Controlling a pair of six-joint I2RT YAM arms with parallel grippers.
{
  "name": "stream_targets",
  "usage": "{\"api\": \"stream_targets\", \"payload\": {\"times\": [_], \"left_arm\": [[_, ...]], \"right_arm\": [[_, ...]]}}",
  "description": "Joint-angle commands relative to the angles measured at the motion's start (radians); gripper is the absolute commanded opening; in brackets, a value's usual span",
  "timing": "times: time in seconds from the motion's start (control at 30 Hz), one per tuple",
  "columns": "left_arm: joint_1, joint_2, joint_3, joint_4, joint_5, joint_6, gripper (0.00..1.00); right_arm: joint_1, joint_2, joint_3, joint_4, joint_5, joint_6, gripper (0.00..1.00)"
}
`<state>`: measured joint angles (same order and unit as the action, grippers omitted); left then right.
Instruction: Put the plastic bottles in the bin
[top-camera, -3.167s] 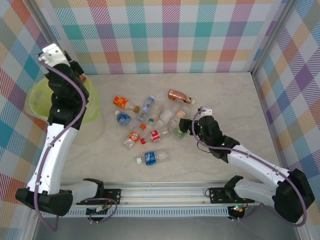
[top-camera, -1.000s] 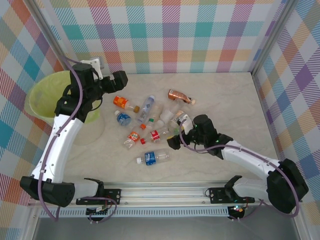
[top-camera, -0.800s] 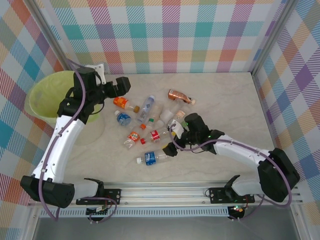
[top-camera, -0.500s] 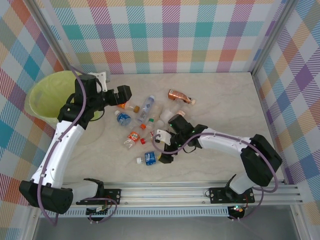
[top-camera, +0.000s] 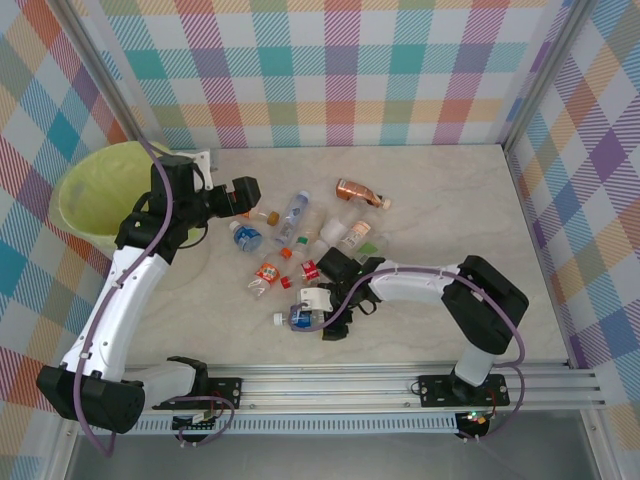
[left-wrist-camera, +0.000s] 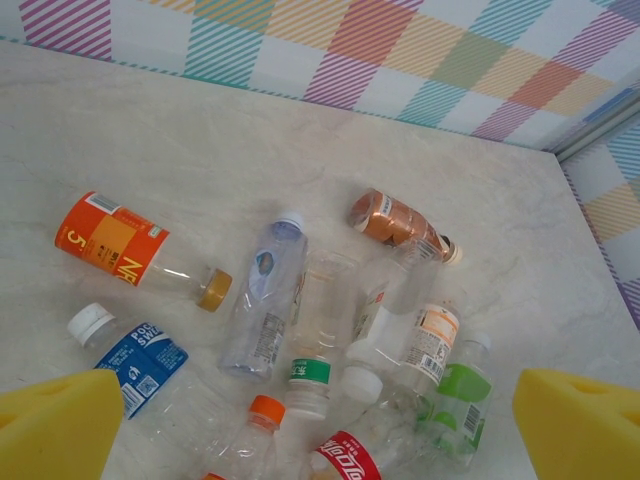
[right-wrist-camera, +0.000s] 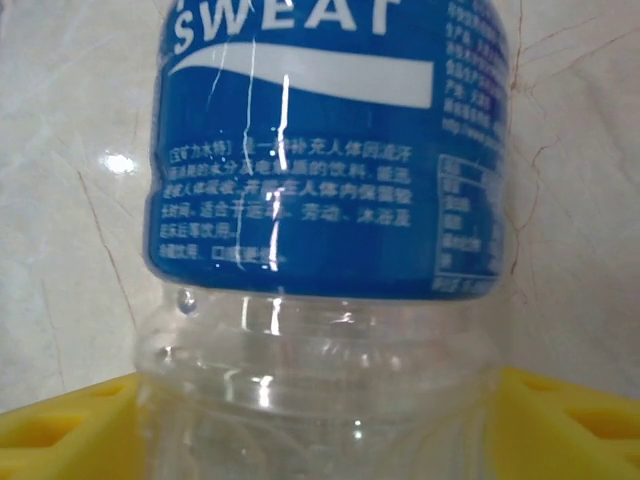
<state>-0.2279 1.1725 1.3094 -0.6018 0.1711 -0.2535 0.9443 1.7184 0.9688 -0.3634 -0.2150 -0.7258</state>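
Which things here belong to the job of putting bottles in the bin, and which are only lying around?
Belong to the job: plastic bottles, including the blue-label bottle; the bin.
Only surroundings: table, checked walls, metal rail.

I'm looking at a pale, marble-patterned tabletop (top-camera: 450, 200) with thin brown veins, which takes up the middle of the overhead view. A back wall (top-camera: 340, 70) in pastel plaid runs across the top of the frame. A matching left wall (top-camera: 30, 120) and right wall (top-camera: 595, 170) close off the edges. A grey metal post (top-camera: 548, 72) slants down the upper right corner. Along the bottom, an aluminium rail (top-camera: 340, 385) spans the table's near edge.
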Motion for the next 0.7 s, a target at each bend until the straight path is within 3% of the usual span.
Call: {"api": "stream_targets", "payload": {"times": [0.0,0.2,0.37,0.67], "left_arm": [[-0.010,-0.025,-0.026,0.008,0.003,-0.003,1.00],[-0.010,-0.029,-0.039,0.035,0.014,-0.015,1.00],[-0.010,0.013,0.003,0.003,0.079,-0.046,1.00],[-0.021,0.021,-0.036,0.091,0.144,-0.100,1.00]], "right_arm": [[0.010,-0.001,-0.014,0.046,0.025,-0.017,0.71],[0.010,-0.079,-0.065,0.146,0.025,0.029,0.56],[0.008,-0.192,-0.124,0.279,0.032,0.145,0.51],[-0.071,-0.382,-0.189,0.468,0.002,0.513,0.46]]}}
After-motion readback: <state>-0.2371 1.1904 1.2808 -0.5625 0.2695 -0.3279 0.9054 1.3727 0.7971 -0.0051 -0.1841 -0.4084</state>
